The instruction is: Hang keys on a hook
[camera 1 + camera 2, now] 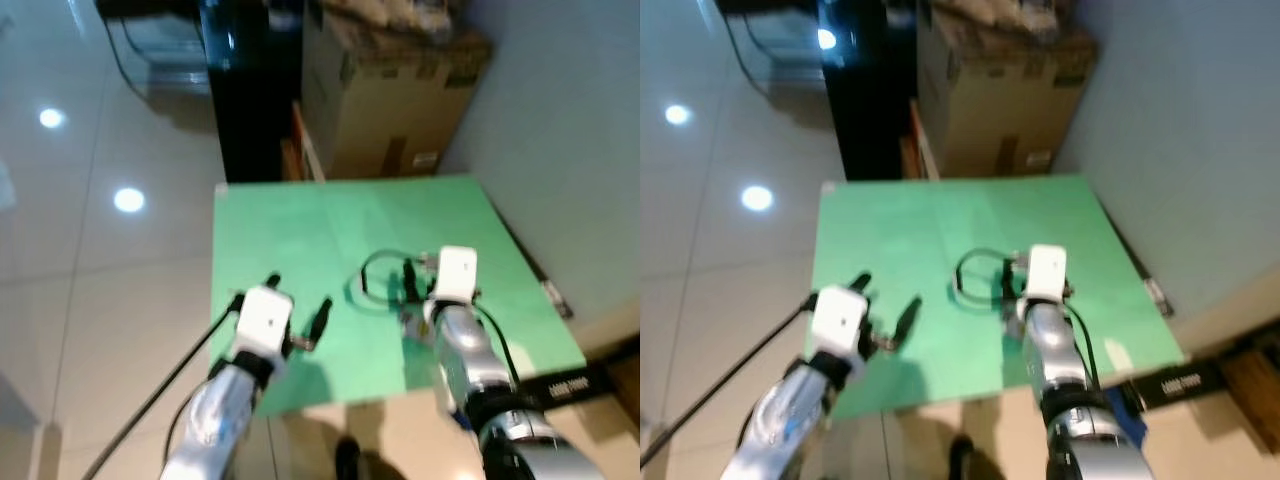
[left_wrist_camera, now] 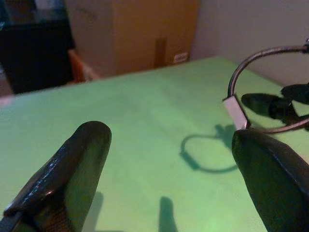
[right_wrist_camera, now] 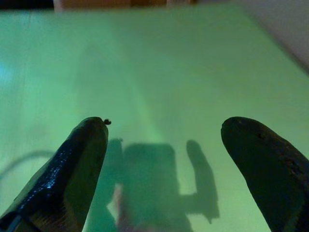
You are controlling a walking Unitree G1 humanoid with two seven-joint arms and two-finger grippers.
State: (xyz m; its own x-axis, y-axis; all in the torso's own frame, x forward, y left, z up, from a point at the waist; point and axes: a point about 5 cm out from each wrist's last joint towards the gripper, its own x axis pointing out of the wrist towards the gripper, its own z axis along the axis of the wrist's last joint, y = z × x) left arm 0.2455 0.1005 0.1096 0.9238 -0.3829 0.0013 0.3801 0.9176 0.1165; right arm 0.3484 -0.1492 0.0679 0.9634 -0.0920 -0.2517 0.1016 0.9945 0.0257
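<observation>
A thin dark loop of my right gripper's own cable with a small white tag (image 2: 236,112) is above the green tabletop (image 1: 300,230), just left of my right gripper (image 1: 410,285). From the left wrist the loop (image 2: 251,63) stands raised over its own shadow, and the black right fingertips show behind it. My right gripper (image 3: 164,145) is open with bare green surface between the fingers. My left gripper (image 1: 298,298) is open over the table's front left, with the loop a short way to its right and nothing between its fingers (image 2: 67,164).
A cardboard box (image 1: 390,90) and a black cabinet (image 1: 245,90) stand behind the table. A pale wall (image 1: 560,120) runs along the right side. Glossy tile floor (image 1: 90,250) lies to the left. A black labelled item (image 1: 570,385) sits by the table's right front corner.
</observation>
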